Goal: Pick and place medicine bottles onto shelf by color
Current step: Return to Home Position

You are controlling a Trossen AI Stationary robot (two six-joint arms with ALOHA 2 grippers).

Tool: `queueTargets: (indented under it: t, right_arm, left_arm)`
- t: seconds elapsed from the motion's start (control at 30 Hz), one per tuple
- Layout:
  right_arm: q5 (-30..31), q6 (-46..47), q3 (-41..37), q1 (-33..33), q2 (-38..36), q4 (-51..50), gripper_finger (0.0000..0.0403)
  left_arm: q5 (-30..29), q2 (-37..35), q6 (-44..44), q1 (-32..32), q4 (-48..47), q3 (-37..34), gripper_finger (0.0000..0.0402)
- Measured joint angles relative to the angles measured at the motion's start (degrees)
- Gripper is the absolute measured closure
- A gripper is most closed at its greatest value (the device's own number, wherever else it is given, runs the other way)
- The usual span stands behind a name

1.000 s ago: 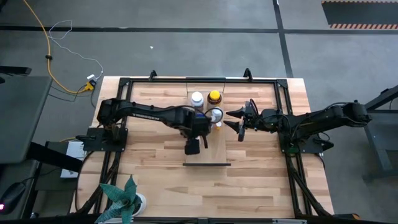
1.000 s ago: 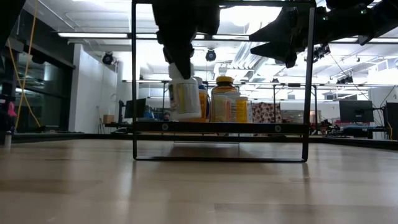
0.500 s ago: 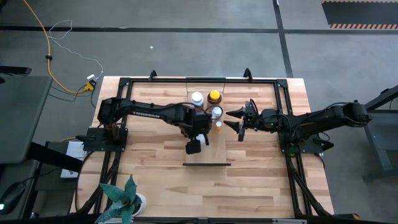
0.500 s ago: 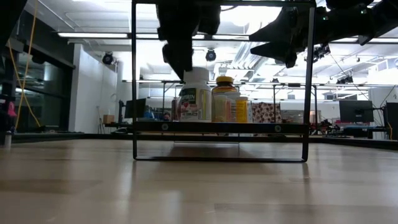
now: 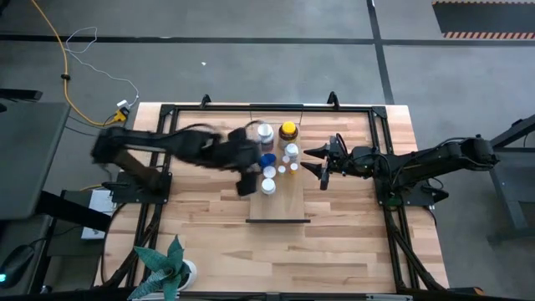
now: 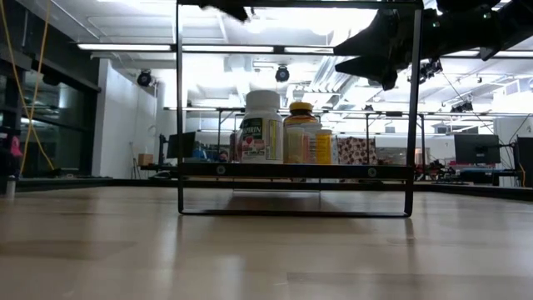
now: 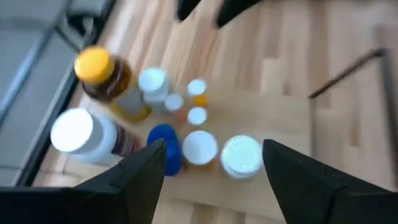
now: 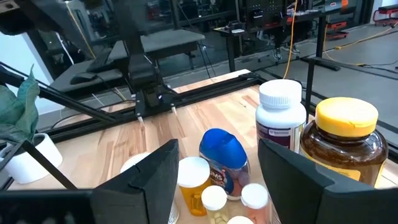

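A: Both claws are released, nothing in either. Positions?

B: The left gripper (image 5: 248, 181) hangs over the table just beside the bottle cluster, on the left arm's side. Its wrist view looks down on the caps between two widely spread fingers (image 7: 137, 180). The right gripper (image 5: 307, 160) sits just beside the cluster on the opposite side, pointing at it with its fingers parted.

A: Bottles?

B: All are bunched on the shelf (image 5: 280, 205), towards the end away from the dark strip (bare plank between the strip and the nearest bottle). At the far end the big white bottle (image 5: 266, 132) and the amber bottle (image 5: 288, 130) with a yellow cap stand side by side. Next comes the blue-capped bottle (image 5: 267, 160), then two white caps in line towards the strip; the last one (image 5: 268, 186) is closest to the left gripper. The tiny white-capped orange bottles (image 7: 197, 87) cluster between the blue one and the right gripper.

A: Anything tipped?

B: None that I can see. The low view shows a green-labelled white bottle (image 6: 261, 127) upright on the shelf, with the amber bottle just beside it. Others are hidden behind those two, so I can't tell from there.
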Motion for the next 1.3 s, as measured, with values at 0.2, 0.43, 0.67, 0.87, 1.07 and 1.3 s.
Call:
queueTargets:
  t: [0.2, 0.43, 0.67, 0.87, 1.07, 1.3]
  right_arm:
    - [0.0, 0.2, 0.0, 0.0, 0.0, 0.4, 0.0192]
    - [0.0, 0.4, 0.0, 0.0, 0.0, 0.7, 0.0192]
    - [0.0, 0.4, 0.0, 0.0, 0.0, 0.8, 0.0192]
    - [0.0, 0.4, 0.0, 0.0, 0.0, 1.4, 0.0192]
    - [0.0, 1.8, 0.0, 0.0, -0.6, 1.6, 0.0192]
    - [-1.3, 3.5, 0.0, 0.5, -7.6, -7.0, 0.0208]
  left_arm:
    - [-8.9, -18.9, 5.1, -5.4, 22.9, -24.6, 0.0186]
    - [-8.3, -39.4, 8.3, 1.3, 46.3, -52.0, 0.0300]
    - [0.0, -57.3, 2.6, 6.5, 55.5, -70.4, 0.0390]
    - [-1.2, -70.7, 0.0, 3.4, 61.4, -82.0, 0.0400]
    - [-3.5, -79.7, 0.0, 0.5, 63.1, -88.7, 0.0401]
    - [-4.7, -85.6, 1.3, -0.3, 59.8, -90.6, 0.0401]
